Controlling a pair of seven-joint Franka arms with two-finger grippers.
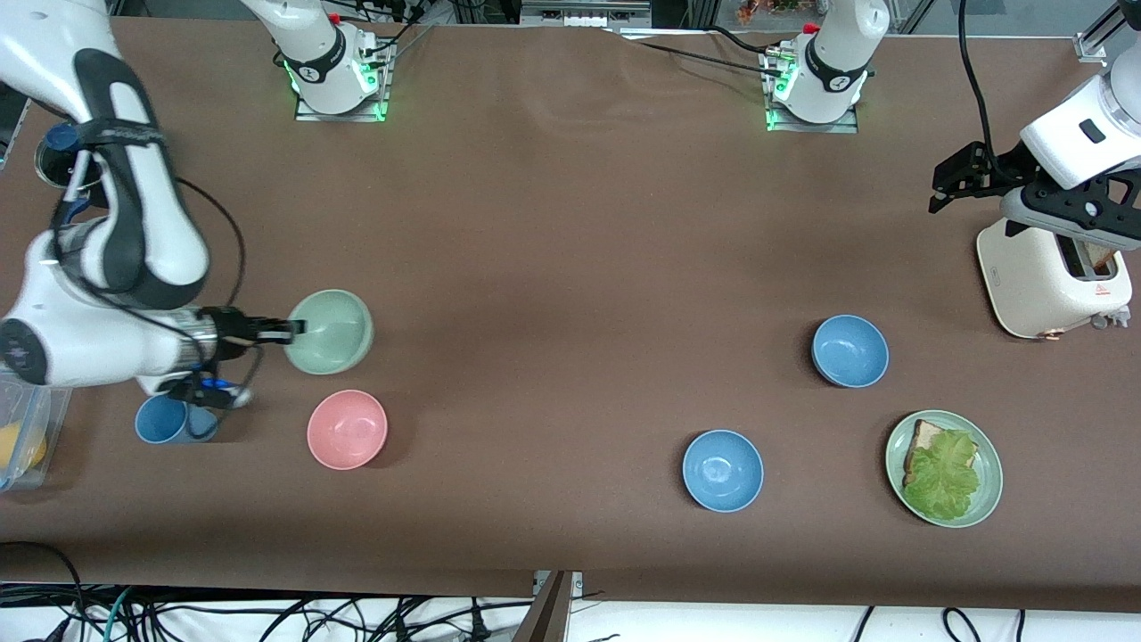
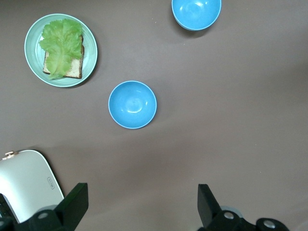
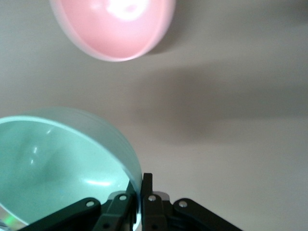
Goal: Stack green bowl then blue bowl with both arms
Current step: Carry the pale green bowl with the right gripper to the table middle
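The pale green bowl (image 1: 328,332) is toward the right arm's end of the table, farther from the front camera than a pink bowl. My right gripper (image 1: 290,330) is shut on its rim, one finger inside and one outside, as the right wrist view shows (image 3: 141,185) with the green bowl (image 3: 57,163). Two blue bowls sit toward the left arm's end: one farther (image 1: 849,350) (image 2: 132,104) and one nearer (image 1: 723,470) (image 2: 196,13). My left gripper (image 1: 958,183) (image 2: 142,192) is open and empty, up over the table beside the toaster.
A pink bowl (image 1: 347,429) (image 3: 113,26) lies just nearer than the green bowl. A blue cup (image 1: 165,419) stands under the right arm. A green plate (image 1: 988,486) (image 2: 33,33) with toast and lettuce and a white toaster (image 1: 1052,276) (image 2: 26,183) are at the left arm's end.
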